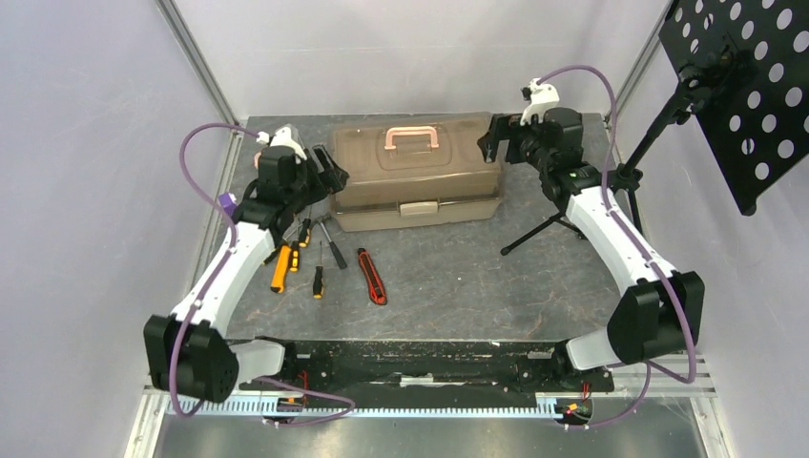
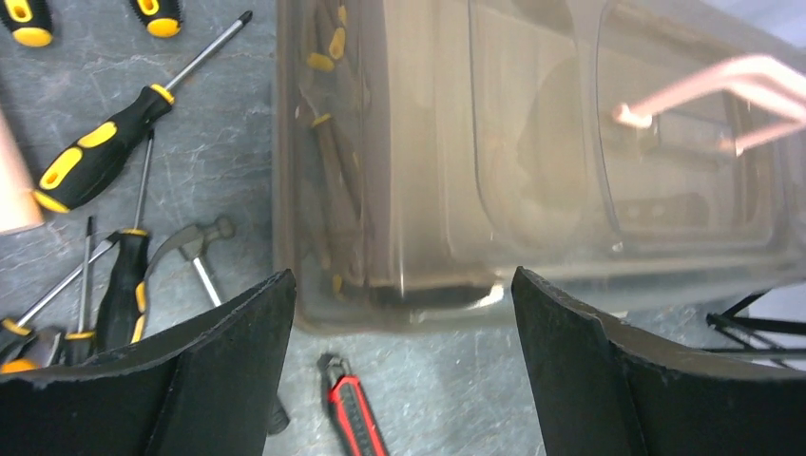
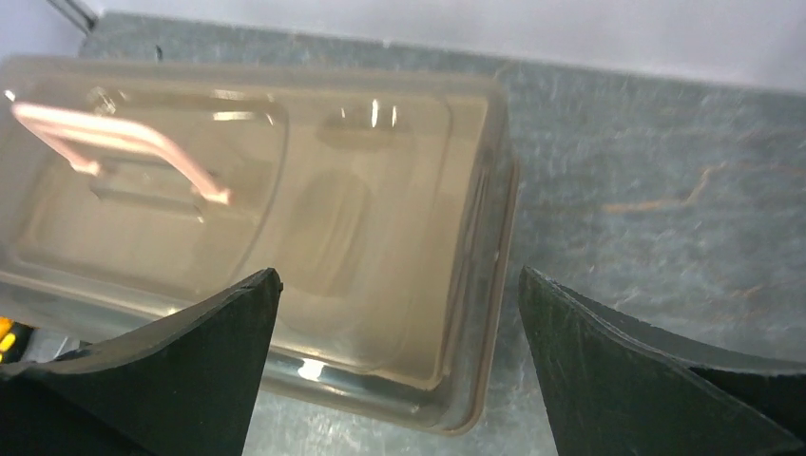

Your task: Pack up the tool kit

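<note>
Flanking the closed toolbox (image 1: 417,176) at upper centre, your left gripper (image 1: 331,174) and right gripper (image 1: 494,141) gape empty at either end of its left-right length; loose screwdrivers (image 1: 280,270) lie lower left, nearer your left gripper.

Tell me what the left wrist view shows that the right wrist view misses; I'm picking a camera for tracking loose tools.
Only the left wrist view shows more than a bit of the loose tools on the table: orange-and-black screwdrivers, a small hammer and the red-black utility knife. Only the right wrist view shows the table stretching beyond the right end of the toolbox. Both show the closed toolbox with its pinkish handle, between open jaws: the left gripper in one, the right gripper in the other.
</note>
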### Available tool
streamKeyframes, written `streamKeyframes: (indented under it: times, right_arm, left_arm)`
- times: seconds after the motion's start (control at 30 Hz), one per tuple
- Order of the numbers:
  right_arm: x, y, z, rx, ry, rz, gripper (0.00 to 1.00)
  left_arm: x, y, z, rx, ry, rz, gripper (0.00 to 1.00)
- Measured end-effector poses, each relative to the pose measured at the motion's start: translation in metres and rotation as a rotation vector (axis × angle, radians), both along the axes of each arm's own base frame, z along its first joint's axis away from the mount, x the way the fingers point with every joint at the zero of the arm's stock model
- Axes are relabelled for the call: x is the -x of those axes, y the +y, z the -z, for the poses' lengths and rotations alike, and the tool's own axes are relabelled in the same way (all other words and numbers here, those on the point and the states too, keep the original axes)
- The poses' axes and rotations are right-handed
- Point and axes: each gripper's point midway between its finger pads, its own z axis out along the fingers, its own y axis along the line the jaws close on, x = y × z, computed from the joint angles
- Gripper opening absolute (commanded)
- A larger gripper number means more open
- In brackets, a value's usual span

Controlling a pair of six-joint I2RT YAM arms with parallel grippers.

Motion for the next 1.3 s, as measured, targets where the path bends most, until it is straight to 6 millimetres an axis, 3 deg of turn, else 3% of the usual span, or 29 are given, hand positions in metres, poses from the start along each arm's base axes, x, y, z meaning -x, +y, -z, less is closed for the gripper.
streamKeyframes:
  times: [0.2, 0.4, 0.5, 0.67, 0.87, 0.97, 1.07, 1.17, 1.3]
  right_arm:
    - [-0.002, 0.013, 0.064, -0.026, 0.165, -0.047, 0.99]
    - [-0.002, 0.018, 0.071, -0.109, 0.163, -0.066, 0.90]
    - [0.010, 0.019, 0.070, -0.143, 0.146, -0.066, 0.89]
    - [0.058, 0.030, 0.070, -0.186, 0.133, -0.075, 0.88]
    - [0.135, 0.071, 0.075, -0.180, 0.116, -0.213, 0.88]
    - [0.171, 0.091, 0.084, -0.171, 0.148, -0.315, 0.89]
    - [0.193, 0.101, 0.093, -0.125, 0.191, -0.394, 0.95]
    - [0.197, 0.098, 0.091, -0.037, 0.193, -0.420, 0.98]
    - [0.170, 0.085, 0.050, 0.037, 0.088, -0.375, 0.98]
  left_arm:
    - [-0.035, -0.004, 0.004, 0.025, 0.026, -0.048, 0.89]
    - [-0.068, -0.011, 0.013, 0.019, 0.060, -0.046, 0.88]
    - [-0.084, -0.015, 0.012, 0.020, 0.064, -0.034, 0.88]
    - [-0.126, -0.018, 0.011, 0.007, 0.061, -0.009, 0.87]
    - [-0.186, -0.025, 0.005, -0.003, -0.002, 0.064, 0.86]
    - [-0.203, -0.033, 0.000, 0.004, -0.032, 0.110, 0.87]
    - [-0.206, -0.042, -0.008, 0.002, -0.040, 0.138, 0.88]
    - [-0.201, -0.050, -0.022, -0.012, -0.048, 0.152, 0.88]
    - [-0.178, -0.041, -0.057, -0.037, -0.063, 0.096, 0.88]
